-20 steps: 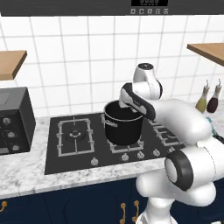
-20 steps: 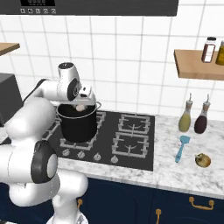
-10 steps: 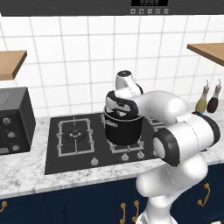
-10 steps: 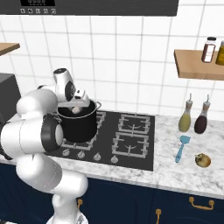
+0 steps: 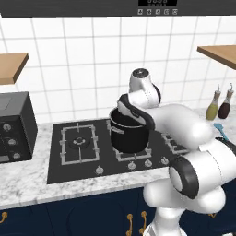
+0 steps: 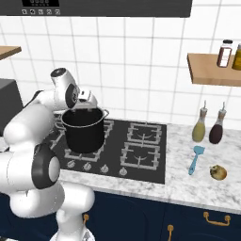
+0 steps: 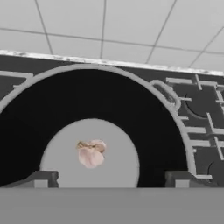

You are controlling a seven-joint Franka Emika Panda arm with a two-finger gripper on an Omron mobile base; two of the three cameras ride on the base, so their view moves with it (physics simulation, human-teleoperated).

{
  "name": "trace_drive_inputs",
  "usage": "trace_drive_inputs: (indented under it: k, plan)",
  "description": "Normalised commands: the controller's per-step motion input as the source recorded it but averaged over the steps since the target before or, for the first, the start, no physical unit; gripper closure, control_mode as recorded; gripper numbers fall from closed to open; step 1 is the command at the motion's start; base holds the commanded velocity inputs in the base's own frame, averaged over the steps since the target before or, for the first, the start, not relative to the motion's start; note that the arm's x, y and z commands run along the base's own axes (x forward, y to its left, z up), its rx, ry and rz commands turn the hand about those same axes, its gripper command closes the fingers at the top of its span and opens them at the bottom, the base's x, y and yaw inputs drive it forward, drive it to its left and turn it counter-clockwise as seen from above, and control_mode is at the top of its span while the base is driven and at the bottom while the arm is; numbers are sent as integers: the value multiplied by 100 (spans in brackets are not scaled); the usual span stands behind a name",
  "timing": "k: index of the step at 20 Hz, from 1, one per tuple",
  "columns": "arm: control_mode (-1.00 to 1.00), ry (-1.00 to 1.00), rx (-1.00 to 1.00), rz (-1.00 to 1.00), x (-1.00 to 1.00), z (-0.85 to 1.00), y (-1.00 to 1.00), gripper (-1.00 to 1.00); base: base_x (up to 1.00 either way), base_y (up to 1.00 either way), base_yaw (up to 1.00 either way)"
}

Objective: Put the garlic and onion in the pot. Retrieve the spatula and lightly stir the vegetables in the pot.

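1. One garlic bulb point(image 7: 91, 153) is lying on the pale floor of the pot point(image 6: 84, 129), just off centre, touching nothing else.
2. Gripper point(image 7: 111, 178) is hanging above the pot's mouth with its jaws standing wide apart and nothing between them; the two dark fingertips point(image 7: 41, 178) are showing at either side of the bulb, well clear of it.
3. Pot is sitting on the hob point(image 5: 85, 159), on a front burner close to the hob's middle, upright, shiny rim catching light.
4. White arm point(image 5: 184, 126) is reaching over the pot's rim from the base side, its wrist covering the pot's far edge in the left base view.
5. Onion point(image 6: 218, 172) is resting on the marble counter point(image 6: 181, 183) near its front right corner, well apart from the hob.
6. Blue spatula point(image 6: 195, 158) is lying on the counter just left of the onion, between it and the hob's right edge.
7. Two bottles point(image 6: 209, 126) are standing upright at the counter's back right edge, against the tiled wall.
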Motion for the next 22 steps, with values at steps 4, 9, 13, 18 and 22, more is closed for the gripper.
trace_drive_inputs:
  k: [4,9,13,18,22]
  plan:
    - [-100,-27,-10,3,-96,29,-69,-100,0,0,0]
    - [-100,-9,-11,0,-73,22,-97,-100,0,0,0]
    - [-100,0,-15,-1,-43,9,-99,-100,0,0,0]
    - [-100,1,-7,-8,-31,15,-100,-100,0,0,0]
    - [-100,15,-1,-20,-6,-5,-100,-100,0,0,0]
